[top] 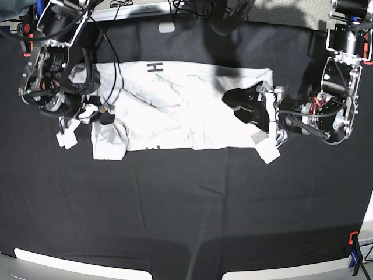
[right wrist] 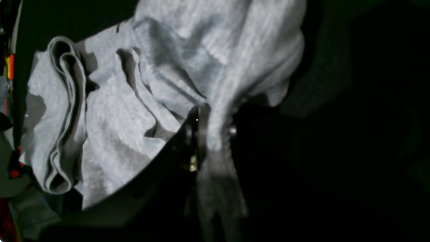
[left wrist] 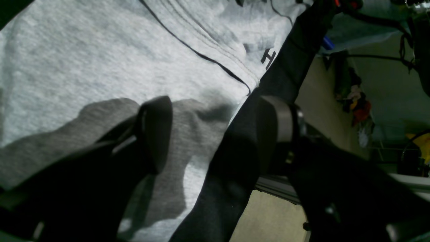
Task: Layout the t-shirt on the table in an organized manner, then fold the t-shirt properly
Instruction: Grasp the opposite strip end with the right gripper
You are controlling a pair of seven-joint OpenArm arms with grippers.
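The t-shirt [top: 180, 111] lies near the table's [top: 186, 204] far edge, soft and limp. The right gripper [right wrist: 215, 131] pinches its bunched end; the left gripper [left wrist: 215, 134] seems partly open over the other edge.

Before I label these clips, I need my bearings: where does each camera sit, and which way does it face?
Base: overhead, looking straight down on the table, the t-shirt and both arms.
Left wrist: on the left arm, low beside the shirt edge; left end effector open, fingers over fabric.
Right wrist: on the right arm, facing bunched shirt; right end effector shut on the t-shirt.
Shared: left wrist and base both show the printed "H".
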